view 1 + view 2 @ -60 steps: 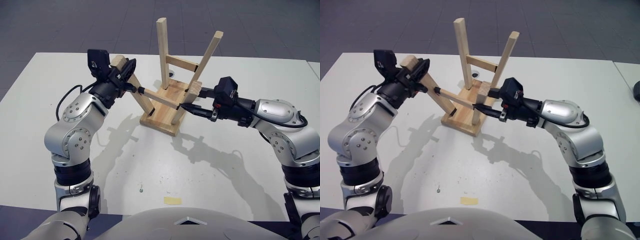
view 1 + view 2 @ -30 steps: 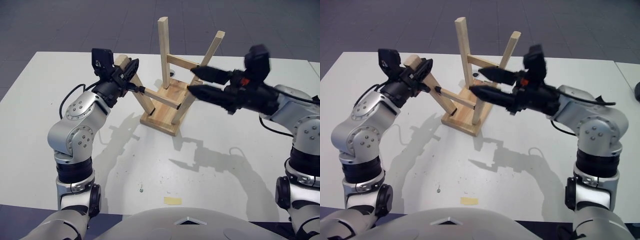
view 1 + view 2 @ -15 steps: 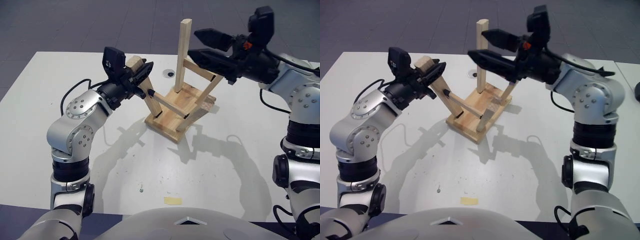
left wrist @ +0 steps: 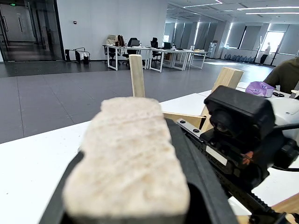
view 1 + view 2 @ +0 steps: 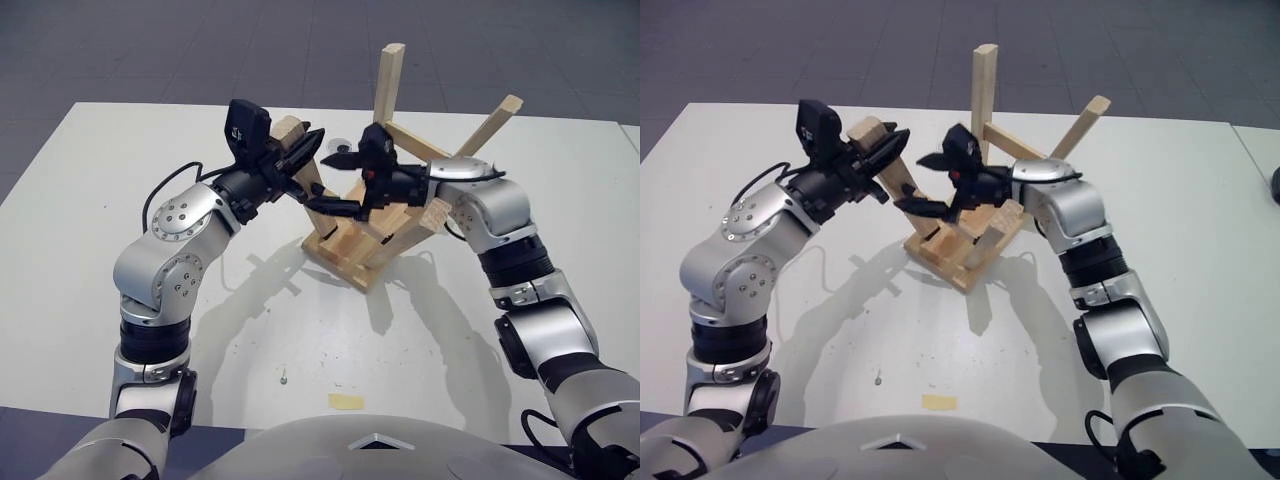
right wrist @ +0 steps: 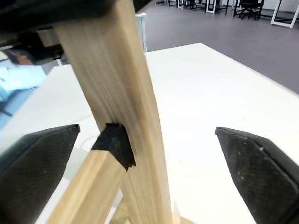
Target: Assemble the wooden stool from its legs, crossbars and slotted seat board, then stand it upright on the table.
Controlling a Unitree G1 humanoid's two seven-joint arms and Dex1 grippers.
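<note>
Left gripper (image 5: pixel 305 160): squeezing the top end of 1 leg (image 6: pixel 126 93).
Right gripper (image 5: pixel 338 182): fingers wide apart around that leg.
Stool (image 5: pixel 380 245): upside down, tipped, on the table (image 5: pixel 500 330).
Wood: stiff, light; joints may slip. Grip high on the leg.

bare pale wood across the stool (image 5: pixel 350 262), unvarnished, matt, grain showing. looks rough and fibrous at the sawn end of the leg (image 4: pixel 128 158); runs smoother along the crossbar (image 6: pixel 84 196), tipped matt black at the joint. dull black plastic on the left gripper (image 5: pixel 305 152) and the right gripper (image 5: pixel 338 183) fingers (image 6: pixel 37 158). white matt table (image 5: pixel 80 200), lightly scuffed and speckled.
</note>
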